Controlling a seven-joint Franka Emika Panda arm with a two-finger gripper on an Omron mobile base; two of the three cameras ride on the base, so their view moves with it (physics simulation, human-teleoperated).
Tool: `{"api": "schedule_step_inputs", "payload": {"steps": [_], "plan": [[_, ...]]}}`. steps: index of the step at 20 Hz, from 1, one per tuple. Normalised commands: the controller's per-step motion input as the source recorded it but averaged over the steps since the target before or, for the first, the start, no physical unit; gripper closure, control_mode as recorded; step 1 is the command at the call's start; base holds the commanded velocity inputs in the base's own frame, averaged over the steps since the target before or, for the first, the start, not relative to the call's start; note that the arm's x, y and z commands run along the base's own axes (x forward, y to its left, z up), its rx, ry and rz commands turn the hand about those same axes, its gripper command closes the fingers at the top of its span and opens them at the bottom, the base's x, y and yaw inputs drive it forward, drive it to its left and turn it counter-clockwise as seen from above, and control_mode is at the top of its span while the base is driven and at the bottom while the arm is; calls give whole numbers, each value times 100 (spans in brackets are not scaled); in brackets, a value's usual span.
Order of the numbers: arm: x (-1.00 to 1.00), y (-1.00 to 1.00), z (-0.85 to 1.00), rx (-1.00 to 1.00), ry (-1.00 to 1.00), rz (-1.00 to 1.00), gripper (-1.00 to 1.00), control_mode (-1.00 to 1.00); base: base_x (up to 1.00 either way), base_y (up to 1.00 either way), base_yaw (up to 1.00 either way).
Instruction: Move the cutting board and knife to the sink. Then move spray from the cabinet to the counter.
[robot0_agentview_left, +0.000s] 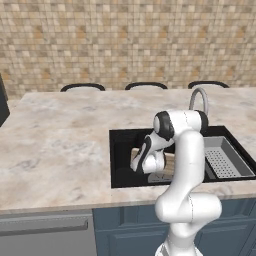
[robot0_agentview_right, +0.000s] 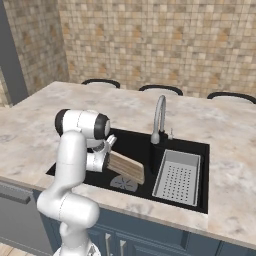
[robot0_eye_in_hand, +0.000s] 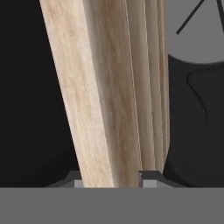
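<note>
My gripper (robot0_agentview_right: 106, 151) is down inside the black sink (robot0_agentview_left: 118, 156), shut on one end of the light-brown wooden cutting board (robot0_agentview_right: 128, 168). The board stands on its edge and slopes down toward the round drain (robot0_agentview_right: 123, 183). From the hand view, the cutting board (robot0_eye_in_hand: 113, 96) runs straight up between my fingertips (robot0_eye_in_hand: 151, 177), with the sink floor (robot0_eye_in_hand: 26, 109) dark on both sides. In the left base view, my arm hides most of the cutting board (robot0_agentview_left: 170, 164). The beige counter (robot0_agentview_left: 60, 135) surrounds the basin. The knife and spray are out of view.
A curved silver faucet (robot0_agentview_right: 159, 117) rises behind the sink. A grey perforated strainer tray (robot0_agentview_right: 178, 176) takes up the basin's right part. Dark chair backs (robot0_agentview_left: 82, 87) line the counter's far edge. Slate-blue cabinet doors (robot0_agentview_left: 125, 230) sit below the counter.
</note>
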Motion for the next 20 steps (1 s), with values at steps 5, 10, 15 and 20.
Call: {"api": "schedule_step_inputs", "payload": {"steps": [5,10,15,20], "plan": [[0,0,0,0,0,0,-100,-100,0,0,0],[0,0,0,0,3,0,-100,-100,0,0,0],[-5,0,0,0,5,0,-100,-100,0,0,0],[-15,0,-2,0,14,0,-100,-100,0,0,0]]}}
